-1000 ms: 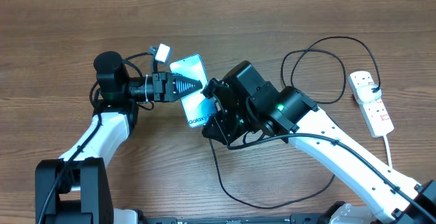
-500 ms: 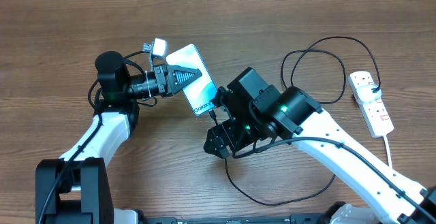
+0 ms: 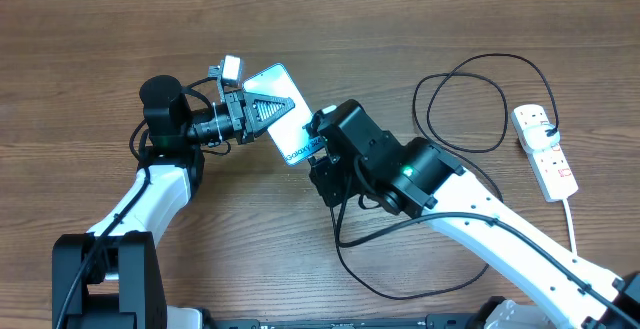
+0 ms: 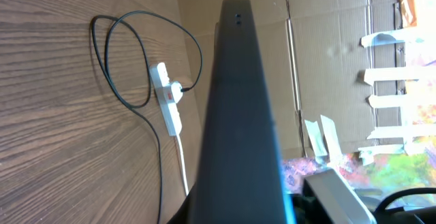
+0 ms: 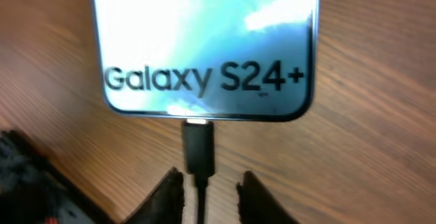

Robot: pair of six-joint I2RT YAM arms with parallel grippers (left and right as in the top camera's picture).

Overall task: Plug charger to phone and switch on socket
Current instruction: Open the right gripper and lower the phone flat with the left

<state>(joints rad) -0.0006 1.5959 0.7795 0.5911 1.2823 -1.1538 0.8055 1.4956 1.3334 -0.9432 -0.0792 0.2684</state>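
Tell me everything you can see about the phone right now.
The phone is a slim rectangular slab with a black rim and a lit blue-teal screen reading Galaxy S24+. It faces up, angled over the wooden table, clamped across its upper half by the left gripper. The charger's black plug meets its bottom edge; full seating is unclear.

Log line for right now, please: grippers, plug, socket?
left gripper: shut on phone | right gripper: open, straddling charger | plug: at phone port | socket: untouched
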